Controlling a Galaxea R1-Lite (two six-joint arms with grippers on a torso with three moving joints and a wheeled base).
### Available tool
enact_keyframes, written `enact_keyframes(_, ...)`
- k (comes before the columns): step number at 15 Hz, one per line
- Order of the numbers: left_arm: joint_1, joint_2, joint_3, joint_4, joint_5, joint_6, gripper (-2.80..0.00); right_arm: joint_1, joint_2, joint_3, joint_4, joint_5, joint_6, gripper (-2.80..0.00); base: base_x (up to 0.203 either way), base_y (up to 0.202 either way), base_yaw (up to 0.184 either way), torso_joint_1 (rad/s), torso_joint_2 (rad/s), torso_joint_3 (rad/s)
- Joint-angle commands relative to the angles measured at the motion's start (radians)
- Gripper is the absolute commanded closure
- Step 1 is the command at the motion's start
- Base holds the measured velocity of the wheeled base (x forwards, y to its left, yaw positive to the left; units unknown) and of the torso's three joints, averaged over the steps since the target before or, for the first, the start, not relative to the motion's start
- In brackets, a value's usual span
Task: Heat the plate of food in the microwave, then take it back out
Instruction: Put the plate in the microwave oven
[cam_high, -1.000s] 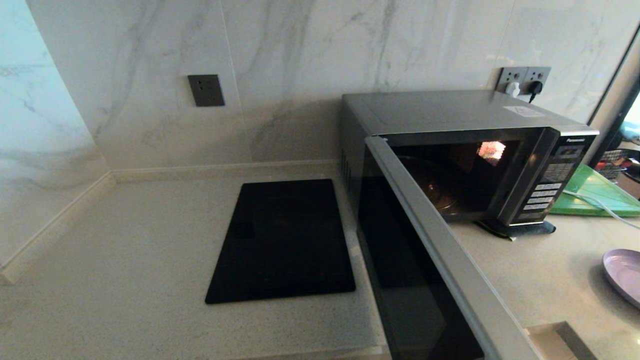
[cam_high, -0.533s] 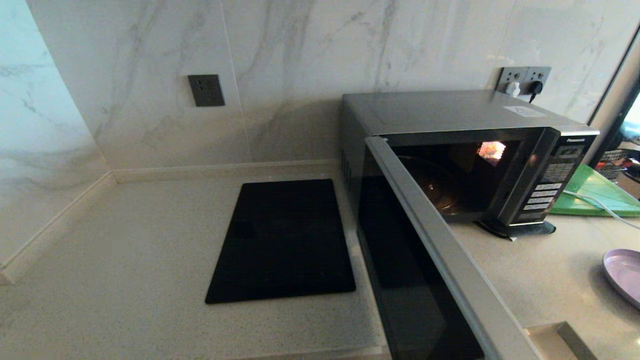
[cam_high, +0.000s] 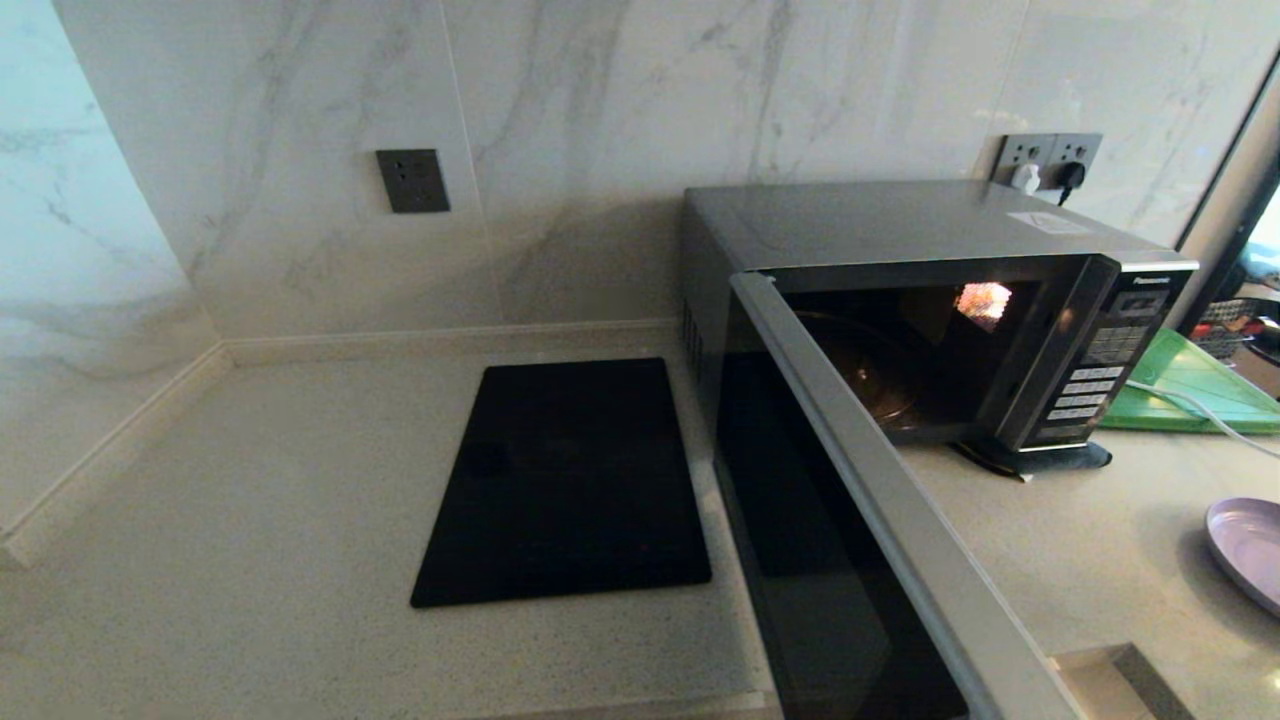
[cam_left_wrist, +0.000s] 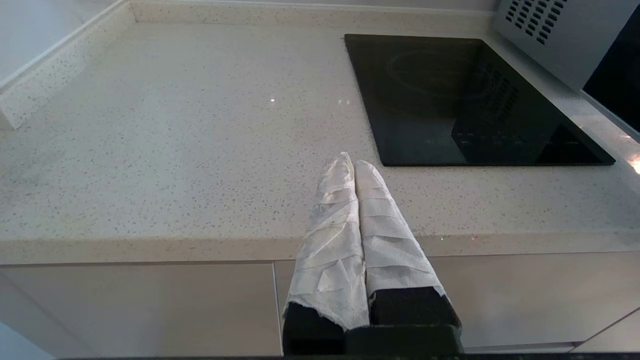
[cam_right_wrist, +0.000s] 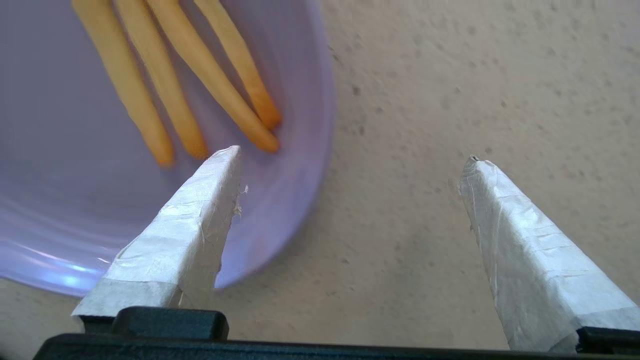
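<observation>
one right tool (cam_right_wrist: 350, 160) finger over plate of food (cam_right_wrist: 295, 165) rim, fingers spread.

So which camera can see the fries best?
The right wrist view: the fries are at its top left, lying on the purple plate under the open right claw. The head view shows only the plate's edge; the left wrist view shows neither.

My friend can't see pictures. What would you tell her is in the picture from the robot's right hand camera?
The open right gripper hangs over the edge of a purple plate of food holding four golden fries. One taped finger is above the plate's rim, the other above the bare speckled counter.
</observation>
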Motion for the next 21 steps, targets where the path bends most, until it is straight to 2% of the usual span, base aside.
enact_keyframes(1, 0.0, 0.002, 0.0, 0.0, 0.0, -0.001, 0.0, 0.0, 0.027, -0.039, 0.006, 0.0, 0.005, -2.8, 0.0, 0.0, 0.0, 0.0, 0.0, 0.0)
enact_keyframes(8, 0.0, 0.001, 0.0, 0.0, 0.0, -0.001, 0.0, 0.0, 0.068, -0.062, 0.005, 0.0, 0.005, -2.8, 0.0, 0.0, 0.0, 0.0, 0.0, 0.0)
enact_keyframes(9, 0.0, 0.002, 0.0, 0.0, 0.0, -0.001, 0.0, 0.002, 0.069, -0.06, 0.005, 0.0, 0.005, 0.0, 0.0, 0.0, 0.0, 0.0, 0.0, 0.0)
enact_keyframes(21, 0.0, 0.002, 0.0, 0.0, 0.0, -0.001, 0.0, 0.001, 0.082, -0.071, 0.005, 0.007, -0.021, 0.0, 0.0, 0.0, 0.0, 0.0, 0.0, 0.0)
